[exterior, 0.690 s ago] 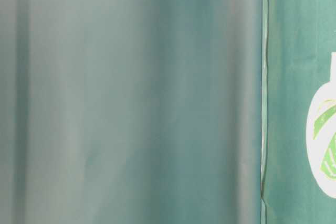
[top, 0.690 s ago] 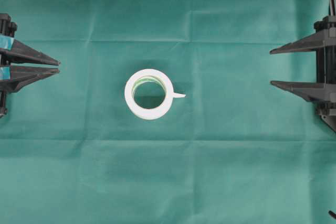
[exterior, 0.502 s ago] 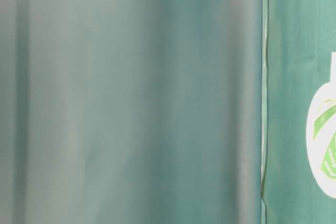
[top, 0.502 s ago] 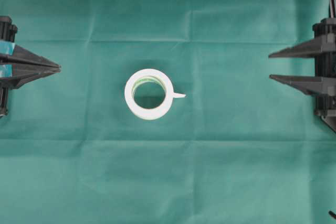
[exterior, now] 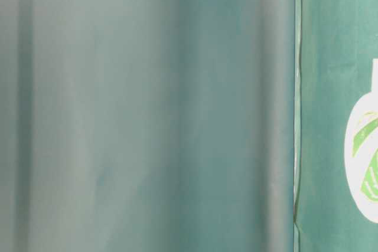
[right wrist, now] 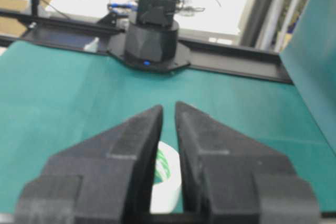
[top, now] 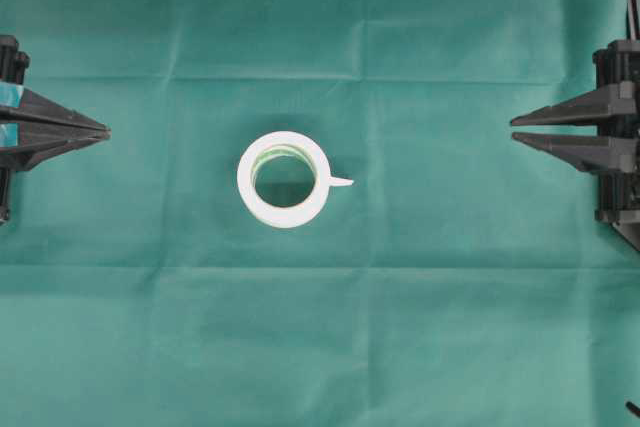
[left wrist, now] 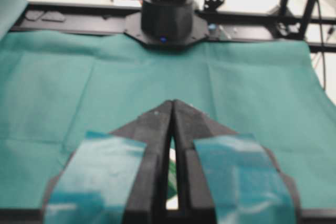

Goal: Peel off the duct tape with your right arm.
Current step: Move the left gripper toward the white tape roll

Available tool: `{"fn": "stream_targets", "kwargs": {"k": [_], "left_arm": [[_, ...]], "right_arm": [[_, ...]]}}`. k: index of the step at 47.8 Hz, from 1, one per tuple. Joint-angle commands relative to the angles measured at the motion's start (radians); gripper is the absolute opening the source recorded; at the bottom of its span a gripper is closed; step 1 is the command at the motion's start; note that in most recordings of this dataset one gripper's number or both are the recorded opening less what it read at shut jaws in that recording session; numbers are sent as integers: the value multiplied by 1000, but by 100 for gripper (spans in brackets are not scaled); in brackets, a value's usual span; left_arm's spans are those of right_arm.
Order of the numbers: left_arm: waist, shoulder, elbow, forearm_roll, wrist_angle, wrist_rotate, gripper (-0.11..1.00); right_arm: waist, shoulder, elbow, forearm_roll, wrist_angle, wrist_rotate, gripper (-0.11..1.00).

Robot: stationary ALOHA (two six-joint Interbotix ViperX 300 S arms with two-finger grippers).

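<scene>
Duct tape (top: pixel 284 179) lying flat mid-counter, strip end (top: pixel 340 182) jutting toward the right tool (top: pixel 512 128) for easy pinching. Right tool well apart, fingers narrowly parted, grasping nothing. Left tool (top: pixel 108 133) nearly clenched, empty, parked clear at the opposite edge.

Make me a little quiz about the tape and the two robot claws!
1. True or false: the duct tape lies flat on the green cloth.
2. The thin strip end points toward which gripper?
A. left gripper
B. right gripper
3. Fill in: nothing is ____ the tape.

Key: 1 true. 2 B. 3 touching.
</scene>
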Motion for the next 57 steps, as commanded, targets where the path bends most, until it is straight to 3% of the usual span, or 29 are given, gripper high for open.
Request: {"fn": "stream_targets", "kwargs": {"k": [1, 6, 10, 17, 22, 37, 57], "left_arm": [[2, 8, -11, -2, -9, -2, 1], [2, 11, -11, -2, -9, -2, 17], [2, 11, -11, -2, -9, 0, 41], [0, 11, -11, -2, -9, -2, 83], [2, 11, -14, -2, -9, -2, 99], [-3, 71, -28, -2, -75, -2, 99], [-21, 282, -147, -2, -133, -2, 99]], "right_arm": [[-3, 9, -12, -2, -12, 3, -6], [-3, 9, -11, -2, -15, 11, -2], [-3, 9, -8, 0, -17, 11, 11], [-3, 11, -6, -2, -17, 11, 50], [-3, 9, -6, 0, -17, 11, 77], [-3, 29, -9, -2, -18, 9, 77], [-3, 44, -12, -2, -43, 9, 77]]}}
